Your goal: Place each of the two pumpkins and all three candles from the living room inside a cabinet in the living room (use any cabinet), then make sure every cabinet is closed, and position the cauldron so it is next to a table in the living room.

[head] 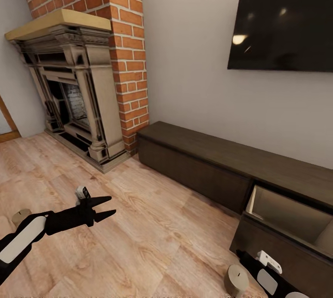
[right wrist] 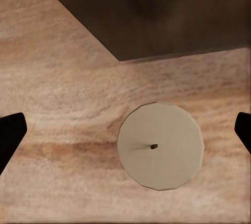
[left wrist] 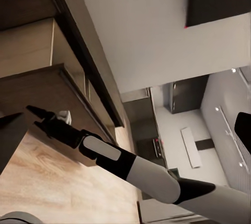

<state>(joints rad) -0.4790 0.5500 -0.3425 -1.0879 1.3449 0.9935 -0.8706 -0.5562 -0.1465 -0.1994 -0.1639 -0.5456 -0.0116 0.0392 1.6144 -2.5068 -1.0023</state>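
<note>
Dark-brown wood makes the long low cabinet that runs along the white wall under the black television. One of its drawers stands pulled out at the right end, and its pale beige inside is visible. To the left of the cabinet rises a red brick chimney with an ornate fireplace.

On the wooden floor, just beside the front of the open drawer, stands one candle – a short beige-grey cylinder with a tiny wick. In the right wrist view the same candle lies between the two black fingertips of the right gripper, which is spread wide and touches nothing. A second candle shows at the left edge of the head view (partly hidden behind the left arm).

The left gripper hangs above the floor, well apart from the cabinet – its black fingers are spread and empty. In the left wrist view the right arm reaches toward the open drawer.
</note>
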